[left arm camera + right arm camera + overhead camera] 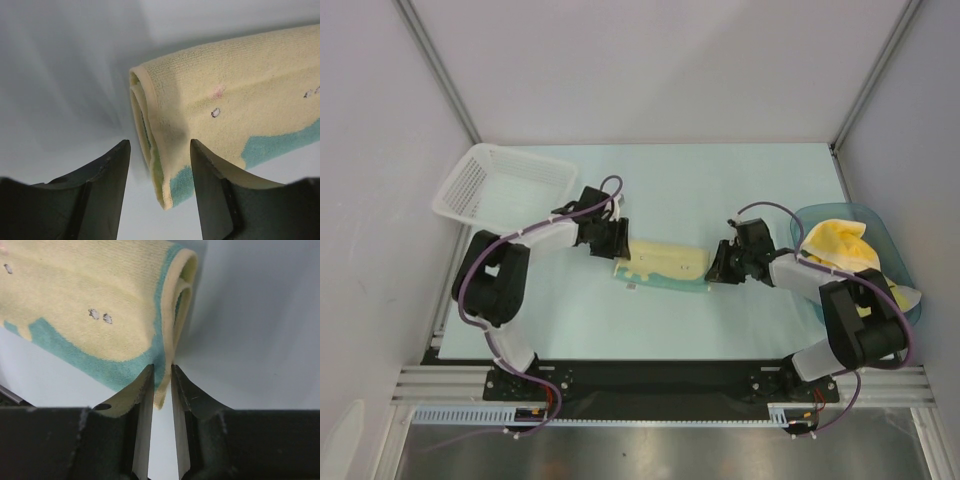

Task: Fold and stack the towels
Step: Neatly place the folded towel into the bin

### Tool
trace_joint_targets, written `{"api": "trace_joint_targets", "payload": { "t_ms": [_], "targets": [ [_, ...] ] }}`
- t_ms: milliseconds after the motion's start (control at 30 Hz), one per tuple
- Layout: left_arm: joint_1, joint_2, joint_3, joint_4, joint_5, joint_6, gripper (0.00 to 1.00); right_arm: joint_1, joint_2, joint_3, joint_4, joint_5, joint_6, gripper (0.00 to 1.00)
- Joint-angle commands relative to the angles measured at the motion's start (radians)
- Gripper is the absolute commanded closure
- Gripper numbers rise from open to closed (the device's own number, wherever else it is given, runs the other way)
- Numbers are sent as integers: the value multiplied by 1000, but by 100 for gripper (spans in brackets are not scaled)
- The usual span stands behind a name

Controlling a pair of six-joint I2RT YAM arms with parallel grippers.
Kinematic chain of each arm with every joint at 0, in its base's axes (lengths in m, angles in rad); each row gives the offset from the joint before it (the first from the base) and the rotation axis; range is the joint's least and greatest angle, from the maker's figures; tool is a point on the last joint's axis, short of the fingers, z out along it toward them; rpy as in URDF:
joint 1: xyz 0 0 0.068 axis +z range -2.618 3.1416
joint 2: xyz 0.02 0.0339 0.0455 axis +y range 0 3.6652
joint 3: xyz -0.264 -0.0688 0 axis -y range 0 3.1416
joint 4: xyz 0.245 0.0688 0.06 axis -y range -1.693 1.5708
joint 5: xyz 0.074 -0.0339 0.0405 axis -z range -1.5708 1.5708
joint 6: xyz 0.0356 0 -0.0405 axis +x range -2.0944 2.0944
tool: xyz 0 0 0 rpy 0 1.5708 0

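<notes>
The tub [897, 243] stands at the table's [720, 185] right edge, beside the right arm. It holds crumpled yellow towels [840, 245], one heaped high and another spilling over the near rim. The basket [470, 190] sits at the far left corner, just beyond the left arm.

The folded towel [665, 265] lies mid-table between the two grippers. It is pale yellow on top with teal patches along the near side. A small white tag [632, 287] shows at its near left corner, too small to read. The wrist views show small dark marks and a faint pink blot on the pile, but no letters can be made out.

The left gripper [617, 243] is at the towel's left end with its jaws wide apart. In its wrist view the rolled fold edge lies just beyond and between the fingertips [117, 160], apart from both.

The right gripper [718, 265] is at the towel's right end. Its jaws are narrow, and in its wrist view the teal and yellow hem at the towel's corner is pinched between the fingertips [145, 390].
</notes>
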Motion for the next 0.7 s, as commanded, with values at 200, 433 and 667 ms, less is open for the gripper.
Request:
{"api": "trace_joint_targets", "payload": {
  "t_ms": [200,433,667],
  "targets": [
    [9,57,-5,46,20,32,43,-9,-7,-20,52,64,-10,78],
    [10,76,-6,53,59,31,43,-7,1,-50,84,50,0,77],
    [10,82,-32,69,67,-8,53,-1,-15,-48,87,49,7,77]
  ]
}}
